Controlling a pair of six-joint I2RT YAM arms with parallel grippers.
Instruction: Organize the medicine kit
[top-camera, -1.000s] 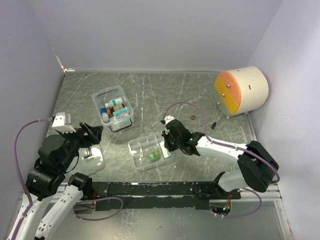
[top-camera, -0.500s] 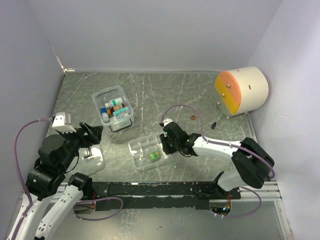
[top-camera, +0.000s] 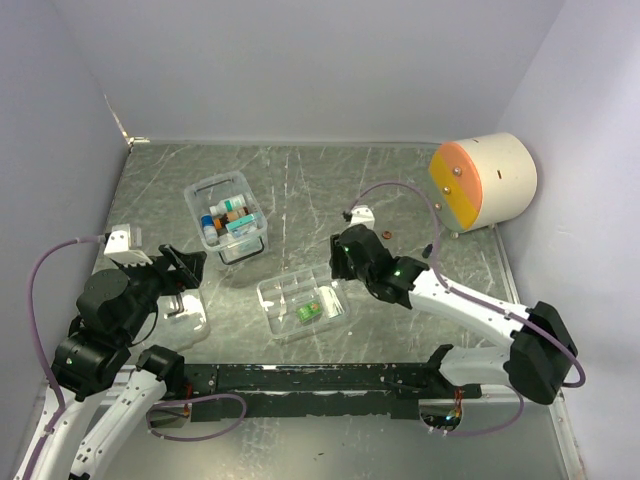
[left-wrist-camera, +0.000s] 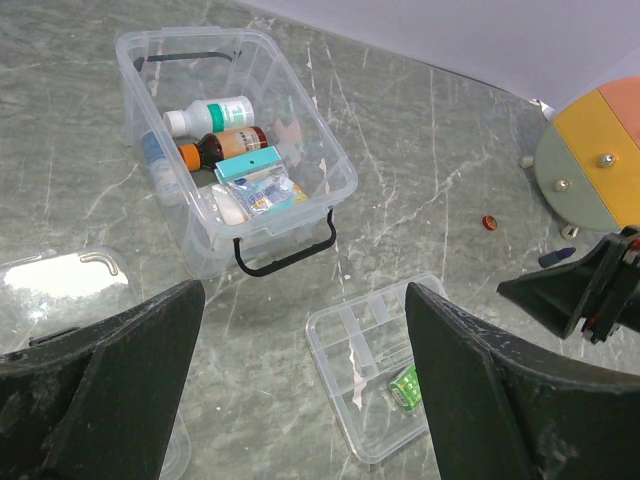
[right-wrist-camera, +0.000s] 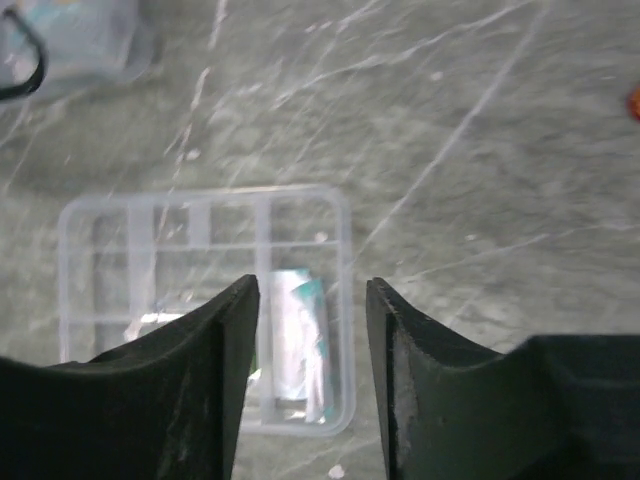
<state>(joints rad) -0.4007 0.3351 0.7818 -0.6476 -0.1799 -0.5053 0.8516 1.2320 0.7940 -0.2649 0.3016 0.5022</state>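
The medicine kit box (top-camera: 227, 217), filled with bottles, is set toward the far-left corner of the worktop (top-camera: 400, 190). Its divided tray (top-camera: 300, 305), one green packet (top-camera: 308, 312) inside, is placed by the near edge. The right gripper (right-wrist-camera: 310, 300) is held spread above it, empty. The left gripper (left-wrist-camera: 303, 290) is likewise spread wide, above the lid (top-camera: 180, 315).

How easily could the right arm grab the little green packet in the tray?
Probably easily: the right gripper hangs open over the green packet, which lies uncovered in the lidless tray, with nothing between them.
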